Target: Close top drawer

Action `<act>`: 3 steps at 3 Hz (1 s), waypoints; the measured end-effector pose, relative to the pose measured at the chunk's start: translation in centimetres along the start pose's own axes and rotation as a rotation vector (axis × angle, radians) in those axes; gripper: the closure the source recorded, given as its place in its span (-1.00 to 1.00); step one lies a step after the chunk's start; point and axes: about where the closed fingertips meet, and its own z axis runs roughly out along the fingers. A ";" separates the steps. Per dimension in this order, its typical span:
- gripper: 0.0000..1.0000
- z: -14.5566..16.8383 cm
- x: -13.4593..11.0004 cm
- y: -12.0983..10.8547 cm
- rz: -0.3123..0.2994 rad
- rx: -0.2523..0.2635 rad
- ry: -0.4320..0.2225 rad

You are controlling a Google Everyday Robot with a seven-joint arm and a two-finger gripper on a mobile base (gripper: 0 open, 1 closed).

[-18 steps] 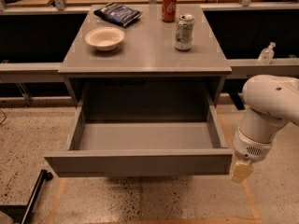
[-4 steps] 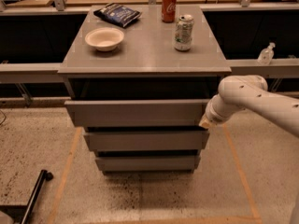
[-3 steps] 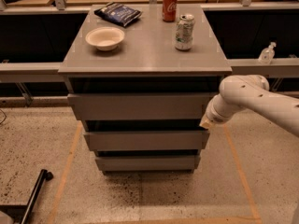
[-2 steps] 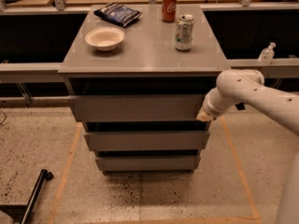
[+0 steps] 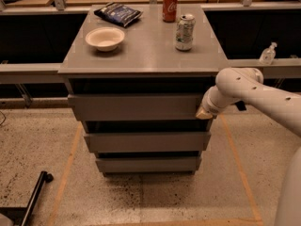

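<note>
The top drawer (image 5: 134,107) is a wide grey flat front just under the cabinet top. It is pushed nearly all the way in, with a dark gap above it. My gripper (image 5: 203,114) is at the right end of that front, its tan tip pressed against the panel. The white arm reaches in from the right. Two shorter grey drawer fronts (image 5: 146,141) sit below it, stepped inward.
On the cabinet top (image 5: 141,55) stand a white bowl (image 5: 105,38), a dark snack bag (image 5: 118,13), a red can (image 5: 170,6) and a silver-green can (image 5: 185,32). A grey rail (image 5: 28,72) runs behind on both sides. A black pole (image 5: 35,199) lies on the floor at the left.
The drawer was wide open six seconds ago and now is pushed in. Over the last second my gripper moved slightly further in and up along the front's right end.
</note>
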 end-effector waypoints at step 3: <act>-1.00 0.3 -0.2 1.0 -0.001 -0.009 0.001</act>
